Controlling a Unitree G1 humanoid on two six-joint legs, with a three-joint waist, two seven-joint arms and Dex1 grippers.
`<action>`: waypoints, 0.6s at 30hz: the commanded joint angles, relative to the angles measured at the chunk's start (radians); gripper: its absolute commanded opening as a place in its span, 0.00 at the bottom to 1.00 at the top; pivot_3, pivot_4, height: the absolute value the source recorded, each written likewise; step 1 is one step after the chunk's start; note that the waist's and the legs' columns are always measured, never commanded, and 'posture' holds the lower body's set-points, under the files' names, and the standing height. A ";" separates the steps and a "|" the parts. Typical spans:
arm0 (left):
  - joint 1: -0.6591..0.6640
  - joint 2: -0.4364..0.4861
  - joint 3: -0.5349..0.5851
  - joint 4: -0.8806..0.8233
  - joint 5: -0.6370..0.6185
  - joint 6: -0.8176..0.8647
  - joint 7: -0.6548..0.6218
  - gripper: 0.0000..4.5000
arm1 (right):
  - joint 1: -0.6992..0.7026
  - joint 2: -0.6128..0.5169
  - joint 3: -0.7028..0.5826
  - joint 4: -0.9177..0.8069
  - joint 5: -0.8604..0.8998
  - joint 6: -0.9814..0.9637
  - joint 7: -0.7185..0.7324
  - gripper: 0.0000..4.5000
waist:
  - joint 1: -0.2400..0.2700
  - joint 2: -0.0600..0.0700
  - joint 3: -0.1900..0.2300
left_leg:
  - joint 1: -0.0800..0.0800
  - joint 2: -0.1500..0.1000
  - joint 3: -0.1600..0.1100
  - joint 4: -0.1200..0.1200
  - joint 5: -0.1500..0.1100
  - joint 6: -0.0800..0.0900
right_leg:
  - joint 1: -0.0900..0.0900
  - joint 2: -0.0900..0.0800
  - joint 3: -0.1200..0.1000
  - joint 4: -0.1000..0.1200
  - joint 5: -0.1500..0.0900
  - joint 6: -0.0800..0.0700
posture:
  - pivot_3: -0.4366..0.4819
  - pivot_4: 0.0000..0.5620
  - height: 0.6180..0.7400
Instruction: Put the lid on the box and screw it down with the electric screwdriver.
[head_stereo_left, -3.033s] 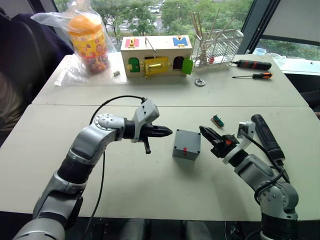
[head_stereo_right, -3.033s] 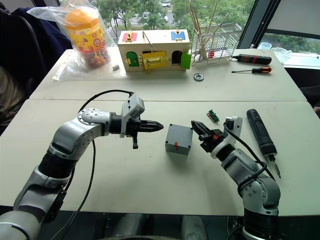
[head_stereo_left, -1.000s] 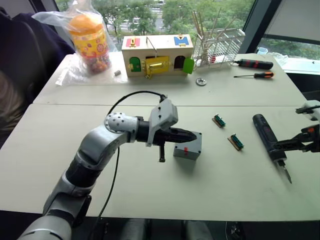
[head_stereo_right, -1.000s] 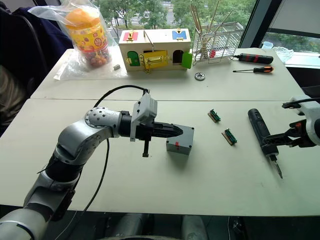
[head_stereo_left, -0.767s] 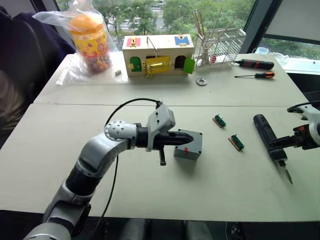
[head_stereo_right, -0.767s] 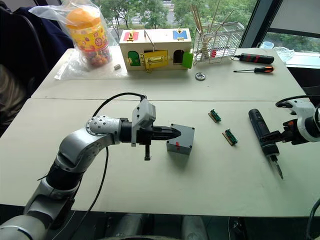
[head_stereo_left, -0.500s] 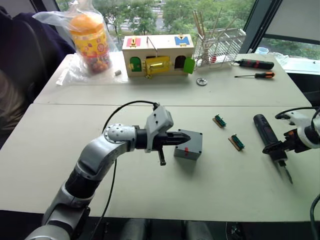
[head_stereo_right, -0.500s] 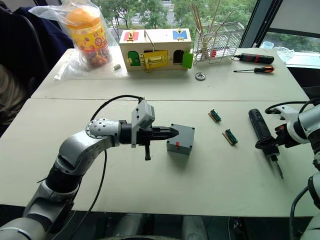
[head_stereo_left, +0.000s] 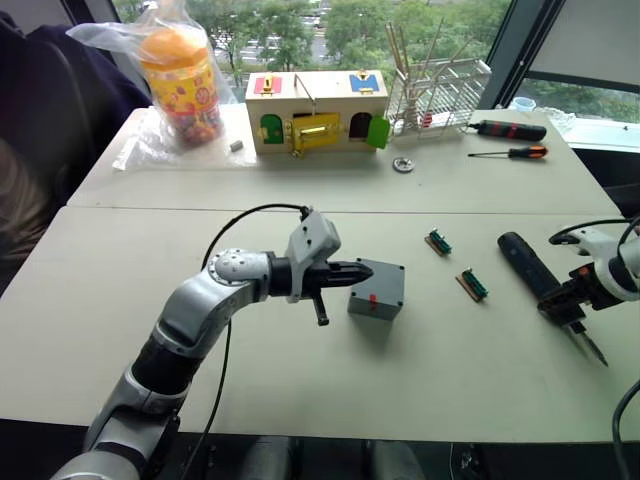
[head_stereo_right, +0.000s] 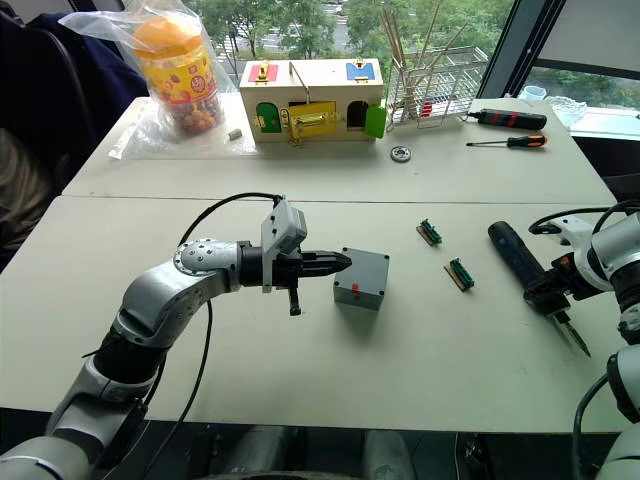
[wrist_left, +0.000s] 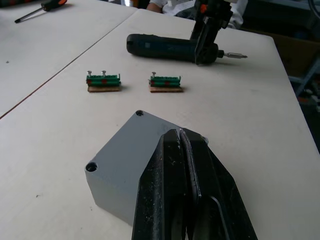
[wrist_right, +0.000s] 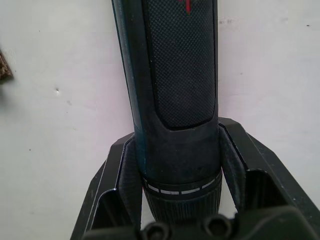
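The grey box (head_stereo_left: 378, 292) stands mid-table with a red mark on its near side. The lid (wrist_left: 127, 147), with corner screw holes, lies on top of it. My left gripper (head_stereo_left: 362, 272) is shut, and its fingertips (wrist_left: 184, 137) hover above the lid's edge. The electric screwdriver (head_stereo_left: 525, 262), thick and black, lies slanted at the right with its metal bit pointing toward the near edge. My right gripper (head_stereo_right: 552, 287) is shut on the screwdriver (wrist_right: 175, 65) near its bit end, one finger on each side of the body.
Two small green terminal boards (head_stereo_left: 437, 241) (head_stereo_left: 473, 284) lie between box and screwdriver. On the far table are a wooden box with coloured doors (head_stereo_left: 315, 108), a wire rack (head_stereo_left: 435, 90), two hand screwdrivers (head_stereo_left: 508, 128) (head_stereo_left: 505, 152), a washer (head_stereo_left: 403, 164) and a bagged orange jar (head_stereo_left: 180, 80).
My right gripper swung from beside the box out to the screwdriver and closed on it; the bit end has since swung rightward. My left gripper moved over the box's top and has since drawn back slightly left.
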 joint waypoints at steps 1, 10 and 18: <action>-0.035 0.008 0.043 0.049 -0.001 -0.041 -0.039 0.00 | -0.091 -0.030 -0.155 -0.035 0.011 -0.017 -0.139 0.39 | -0.001 0.005 0.001 | 0.000 -0.001 0.001 0.000 0.000 0.000 | -0.001 -0.001 0.000 0.000 0.000 0.000 | 0.48 0.27 1.00; -0.132 -0.016 0.023 0.227 0.037 -0.103 -0.134 0.00 | 0.091 0.284 -0.947 -0.747 0.290 0.000 -0.540 0.39 | 0.000 0.007 0.003 | -0.007 0.000 0.005 -0.002 0.000 0.000 | -0.016 -0.001 -0.001 0.019 0.000 0.000 | 0.48 0.27 1.00; -0.188 -0.060 -0.048 0.291 0.118 -0.144 -0.167 0.00 | 0.306 0.796 -1.047 -1.236 0.597 -0.032 -0.713 0.39 | 0.000 0.008 0.003 | -0.008 -0.004 0.001 0.000 0.001 0.001 | -0.016 -0.002 -0.001 0.023 0.000 0.000 | 0.48 0.27 1.00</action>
